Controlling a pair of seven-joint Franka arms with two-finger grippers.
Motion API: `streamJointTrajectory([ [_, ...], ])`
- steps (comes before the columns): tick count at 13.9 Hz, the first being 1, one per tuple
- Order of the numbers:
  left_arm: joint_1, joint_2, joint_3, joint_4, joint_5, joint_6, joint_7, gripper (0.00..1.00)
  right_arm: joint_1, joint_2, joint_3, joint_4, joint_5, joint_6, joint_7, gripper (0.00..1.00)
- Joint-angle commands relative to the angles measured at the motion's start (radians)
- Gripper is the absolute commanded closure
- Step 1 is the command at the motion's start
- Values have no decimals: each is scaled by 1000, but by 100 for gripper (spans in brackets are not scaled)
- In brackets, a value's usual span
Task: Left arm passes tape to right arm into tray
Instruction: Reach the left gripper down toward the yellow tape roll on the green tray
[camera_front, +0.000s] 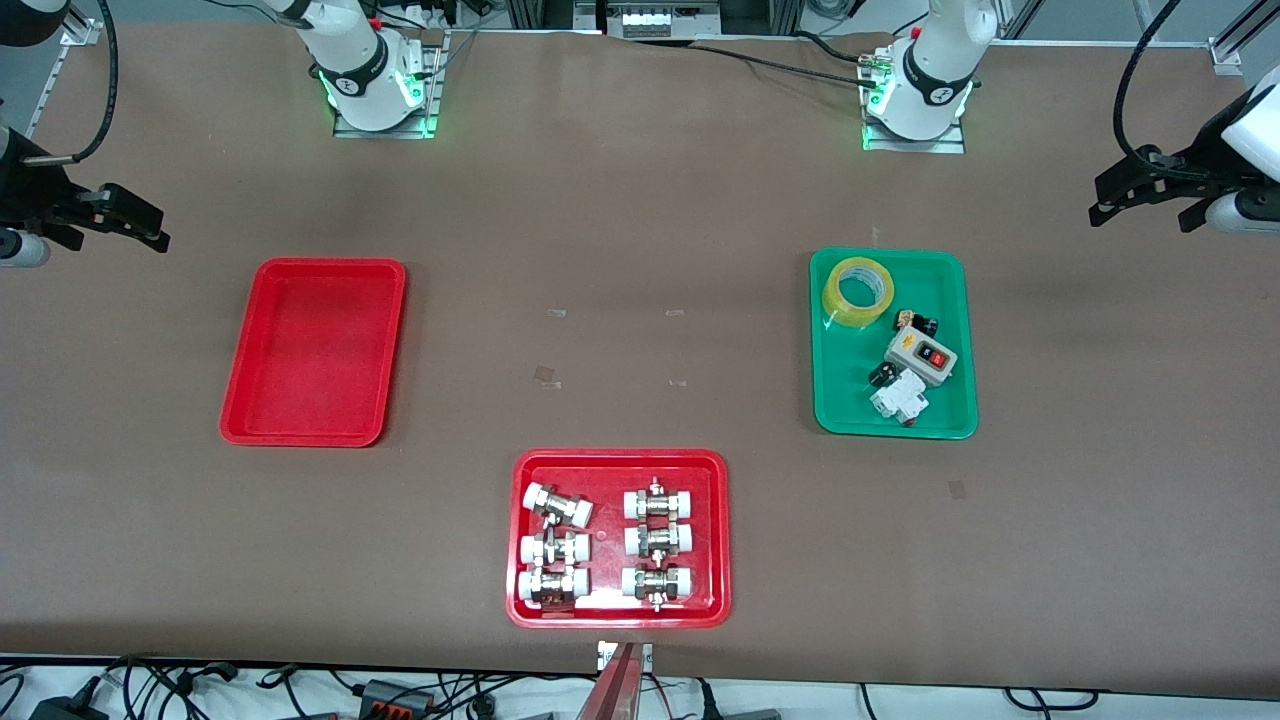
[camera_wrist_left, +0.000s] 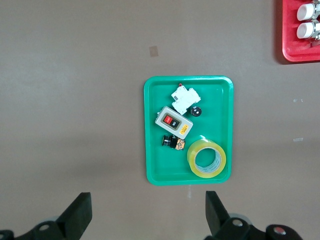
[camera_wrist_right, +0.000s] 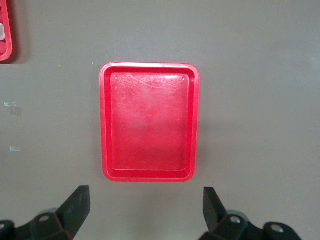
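The tape (camera_front: 857, 290), a yellow translucent roll, lies flat in the corner of a green tray (camera_front: 960, 330) that is farthest from the front camera and toward the right arm's end; it also shows in the left wrist view (camera_wrist_left: 206, 159). My left gripper (camera_front: 1143, 215) hangs open and empty high over the table's left-arm end, apart from the green tray (camera_wrist_left: 150, 150); its jaws stand wide in the left wrist view (camera_wrist_left: 148, 205). The plain red tray (camera_front: 315, 350) is empty. My right gripper (camera_front: 115, 238) hangs open and empty over the right-arm end, with the red tray (camera_wrist_right: 150, 122) below it (camera_wrist_right: 145, 197).
The green tray also holds a grey switch box (camera_front: 920, 355), a white breaker (camera_front: 898, 400) and small black parts. A red tray of white-capped metal fittings (camera_front: 618, 538) sits near the table's front edge, midway between the arms. Small tape marks dot the brown table.
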Motion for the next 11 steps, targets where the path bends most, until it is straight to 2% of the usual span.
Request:
streamJointTrajectory([
  [1, 8, -8, -3, 5, -8, -4, 26, 0, 0, -24, 1, -7, 15, -12, -8, 0],
  [5, 7, -5, -4, -16, -9, -5, 13, 0, 1, -22, 2, -6, 15, -13, -8, 0],
  [8, -7, 0, -6, -124, -21, 9, 13, 0, 0, -24, 1, -6, 15, -13, -8, 0],
  [11, -7, 0, -33, -307, -57, 169, 9, 0, -2, -24, 1, -4, 15, -13, -8, 0],
])
